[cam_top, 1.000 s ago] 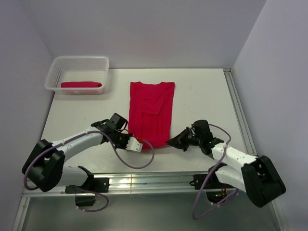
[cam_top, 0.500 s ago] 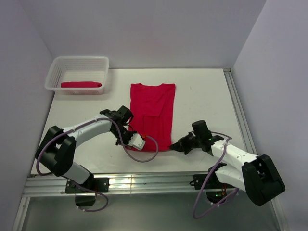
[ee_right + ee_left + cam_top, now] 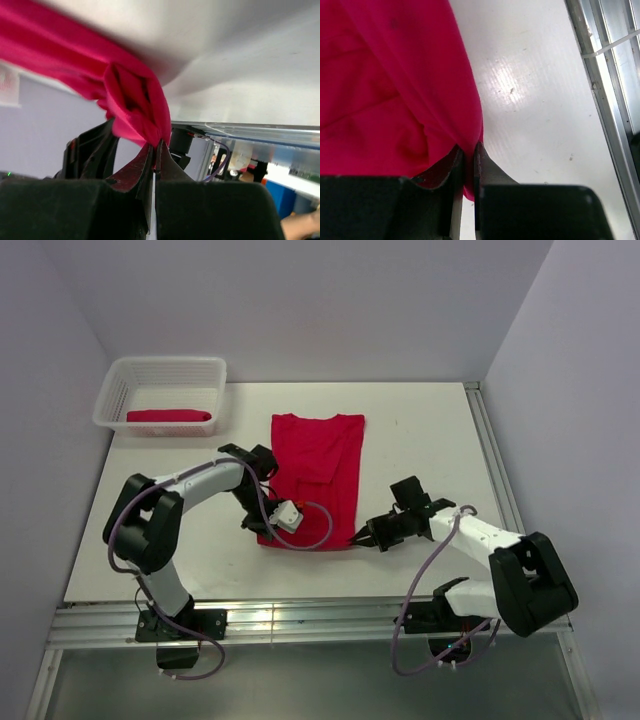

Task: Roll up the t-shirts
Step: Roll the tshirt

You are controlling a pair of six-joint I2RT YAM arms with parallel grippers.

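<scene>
From above, the left pincer (image 3: 264, 531) and right pincer (image 3: 357, 538) sat at the two near corners of a shirt (image 3: 318, 465). It lay flat on the counter (image 3: 430, 440) and stretched away from both toward the far wall. Well beyond the left pincer, off to its far left, a second shirt (image 3: 168, 416) lay as a roll inside the basket (image 3: 160, 365).

In the left wrist view, the fingers were pressed together on a fold of the hem corner. Red cloth spread up and to the left of them, with bare counter to their right.

In the right wrist view, the fingers likewise pinched a bunched corner, seemingly raised a little, and the hem ran off to the left.

The step in hand looked like the start of the roll: both near corners were gripped and no turn had been made yet. The next move likely called for both pincers to carry the hem forward and over together, evenly, so the roll began straight and tight.
</scene>
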